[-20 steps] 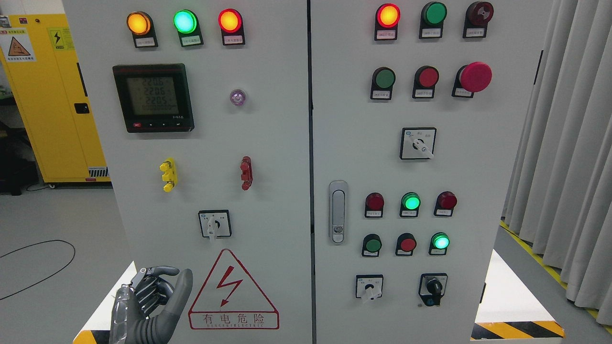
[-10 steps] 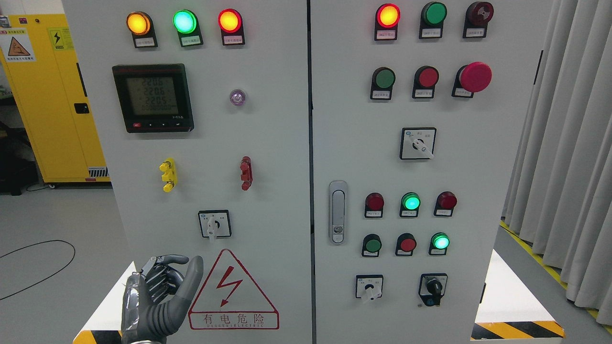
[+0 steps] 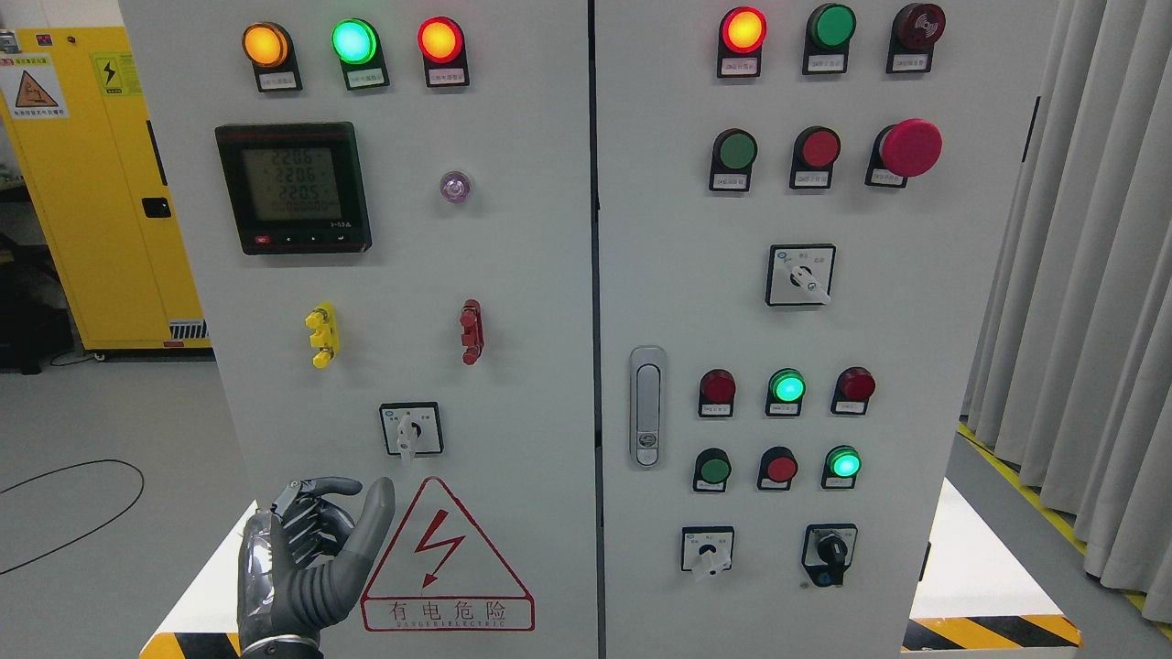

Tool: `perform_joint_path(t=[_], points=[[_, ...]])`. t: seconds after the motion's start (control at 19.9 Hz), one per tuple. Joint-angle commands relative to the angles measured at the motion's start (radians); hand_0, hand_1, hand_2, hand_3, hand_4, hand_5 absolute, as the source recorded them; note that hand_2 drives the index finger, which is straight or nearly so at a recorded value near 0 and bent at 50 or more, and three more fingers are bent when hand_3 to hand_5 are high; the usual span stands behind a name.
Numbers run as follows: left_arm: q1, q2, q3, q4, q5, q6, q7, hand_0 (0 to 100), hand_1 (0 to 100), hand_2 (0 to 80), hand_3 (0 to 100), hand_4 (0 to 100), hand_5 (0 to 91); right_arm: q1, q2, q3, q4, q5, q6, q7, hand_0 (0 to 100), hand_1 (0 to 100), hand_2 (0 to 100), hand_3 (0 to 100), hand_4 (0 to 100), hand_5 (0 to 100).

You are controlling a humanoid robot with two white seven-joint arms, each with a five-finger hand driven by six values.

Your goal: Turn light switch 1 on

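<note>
A grey control cabinet [image 3: 513, 275] fills the head view. On its left door a white rotary selector switch [image 3: 411, 429] has its knob pointing down. My left hand [image 3: 330, 517] rises from the lower left, below and left of that switch, in front of the door. Its four fingers [image 3: 307, 494] are curled in, the thumb sticks up, and it holds nothing. It does not touch the switch. More selector switches sit on the right door: one at mid height [image 3: 800, 275], two near the bottom [image 3: 707, 549] [image 3: 830, 552]. Labels are too small to read.
Lit indicator lamps [image 3: 353, 42] line the top of both doors. A power meter [image 3: 293, 188], yellow [image 3: 321, 335] and red [image 3: 471, 331] terminals, a door latch [image 3: 646, 405], push buttons [image 3: 780, 467] and a red emergency button [image 3: 908, 146] stud the panel. A yellow cabinet [image 3: 92, 183] stands left, curtains [image 3: 1080, 320] right.
My left hand has moved up and to the right, closer to the rotary switch on the left door. The panel's lamps and knobs look the same.
</note>
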Motion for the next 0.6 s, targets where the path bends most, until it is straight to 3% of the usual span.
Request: perform_joint_path(t=[0.0, 0.55], points=[[-0.032, -0.063, -0.036, 0.031, -0.042, 0.018, 0.001, 15, 61, 52.0, 89, 85, 77.4, 0.000, 0.000, 0.000, 0.000, 0.000, 0.000, 0.000, 0, 50, 4, 0, 0, 0], [-0.052, -0.093, -0.031, 0.069, -0.078, 0.042, 0.010, 22, 61, 52.2, 90, 86, 77.3, 0.000, 0.000, 0.000, 0.000, -0.001, 0.000, 0.000, 0, 50, 4, 0, 0, 0]])
